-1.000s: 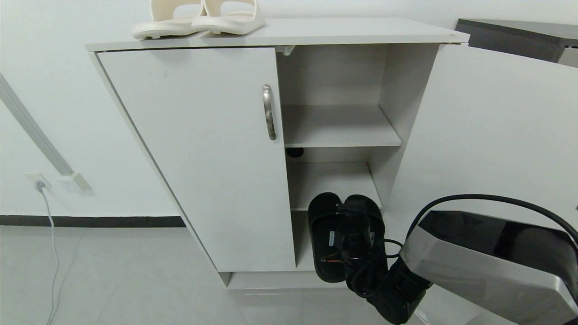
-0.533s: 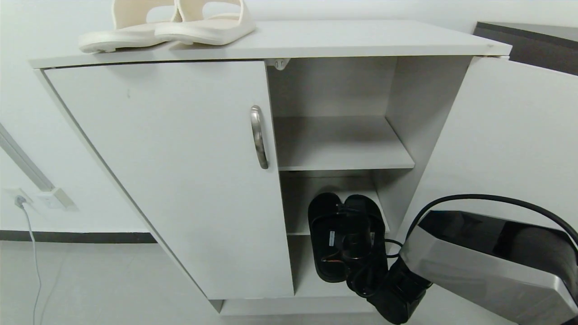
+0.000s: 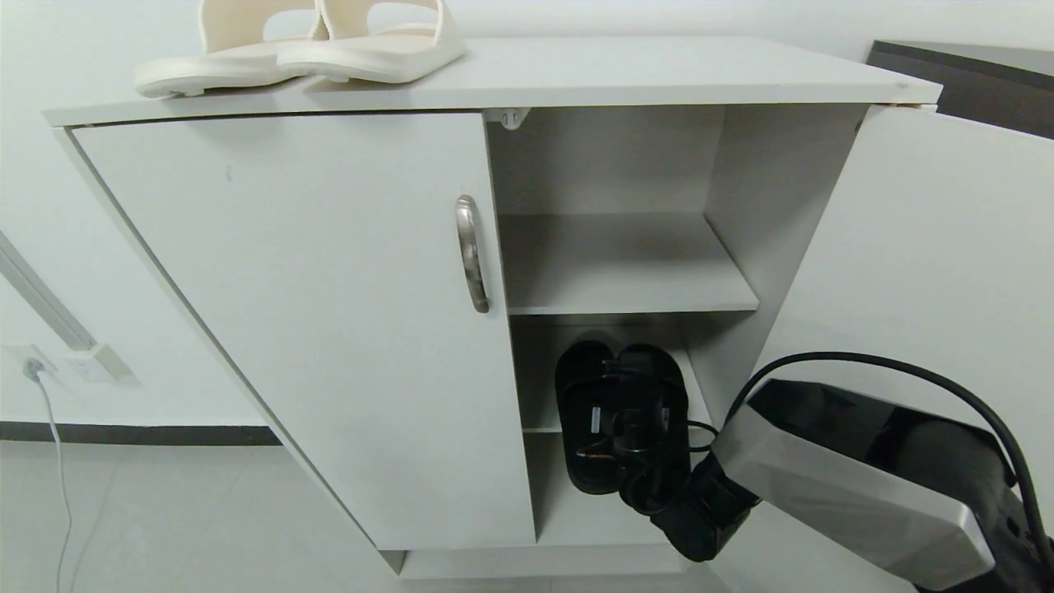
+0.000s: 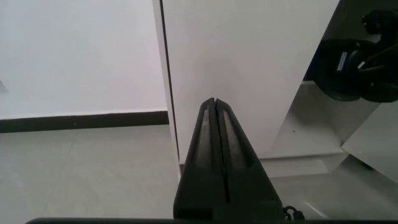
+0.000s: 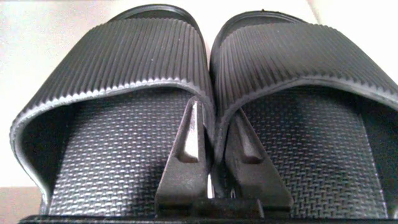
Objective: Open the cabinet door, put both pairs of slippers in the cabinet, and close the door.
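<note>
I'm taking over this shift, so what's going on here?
The right end effector grips the black slippers by their inner edges, at the open right half of the cabinet, by the lower shelves. The white slippers lie on the cabinet's top. The left end effector is shut and empty, facing the closed left door.

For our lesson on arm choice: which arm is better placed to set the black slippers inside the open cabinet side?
The right. The right gripper holds the black slippers pinched between its fingers, directly before the open compartment. The left gripper is shut on nothing, facing the closed door.
</note>
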You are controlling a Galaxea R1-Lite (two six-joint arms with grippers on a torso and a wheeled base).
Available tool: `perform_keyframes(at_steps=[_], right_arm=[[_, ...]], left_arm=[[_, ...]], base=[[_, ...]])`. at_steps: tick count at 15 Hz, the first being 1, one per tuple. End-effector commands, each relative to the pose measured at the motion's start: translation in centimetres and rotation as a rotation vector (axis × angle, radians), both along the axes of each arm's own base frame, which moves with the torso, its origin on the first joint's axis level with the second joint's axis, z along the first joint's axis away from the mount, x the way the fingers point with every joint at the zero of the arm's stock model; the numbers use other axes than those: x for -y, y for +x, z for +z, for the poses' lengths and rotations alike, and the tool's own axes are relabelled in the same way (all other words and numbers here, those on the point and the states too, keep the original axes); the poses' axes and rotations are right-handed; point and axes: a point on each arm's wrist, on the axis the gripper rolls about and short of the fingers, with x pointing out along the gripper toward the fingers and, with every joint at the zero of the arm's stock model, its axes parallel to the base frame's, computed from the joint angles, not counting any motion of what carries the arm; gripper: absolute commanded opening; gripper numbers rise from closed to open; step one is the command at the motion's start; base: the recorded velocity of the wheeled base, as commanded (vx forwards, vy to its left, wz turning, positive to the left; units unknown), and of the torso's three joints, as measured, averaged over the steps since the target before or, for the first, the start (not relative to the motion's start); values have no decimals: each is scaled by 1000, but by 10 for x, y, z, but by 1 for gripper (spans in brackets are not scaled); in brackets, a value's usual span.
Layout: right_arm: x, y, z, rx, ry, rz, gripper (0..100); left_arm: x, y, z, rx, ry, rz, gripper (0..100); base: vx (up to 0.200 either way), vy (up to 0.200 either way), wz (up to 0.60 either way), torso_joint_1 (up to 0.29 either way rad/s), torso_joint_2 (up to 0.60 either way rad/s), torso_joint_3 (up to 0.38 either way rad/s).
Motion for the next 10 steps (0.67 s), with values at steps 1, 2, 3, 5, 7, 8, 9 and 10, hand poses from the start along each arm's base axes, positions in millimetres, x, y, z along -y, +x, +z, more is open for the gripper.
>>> perform_keyframes(at_steps=[1, 2, 3, 5, 7, 8, 9, 10], right_arm=[[0, 21, -8, -6, -4, -24, 0], [-1, 27, -5, -4, -2, -30, 0], [-1, 32, -3, -8, -6, -36, 0], [-3, 41, 4, -3, 2, -31, 0], [-5, 47, 6, 6, 9, -36, 0], [-6, 50, 4, 2, 6, -38, 0], [-5, 54, 4, 6, 7, -44, 0], [-4, 57, 1, 4, 6, -47, 0]], left_arm=[[0, 0, 0, -1, 0, 0, 0], [0, 0, 0, -1, 0, 0, 0], [0, 0, 0, -1, 0, 0, 0], [0, 0, 0, -1, 0, 0, 0], [0, 0, 0, -1, 0, 0, 0], [0, 0, 0, -1, 0, 0, 0], [0, 0, 0, -1, 0, 1, 0], [0, 0, 0, -1, 0, 0, 0]], base=[[0, 0, 0, 0, 0, 0], [0, 0, 0, 0, 0, 0], [0, 0, 0, 0, 0, 0], [0, 0, 0, 0, 0, 0], [0, 0, 0, 0, 0, 0], [0, 0, 0, 0, 0, 0], [0, 0, 0, 0, 0, 0], [0, 0, 0, 0, 0, 0]])
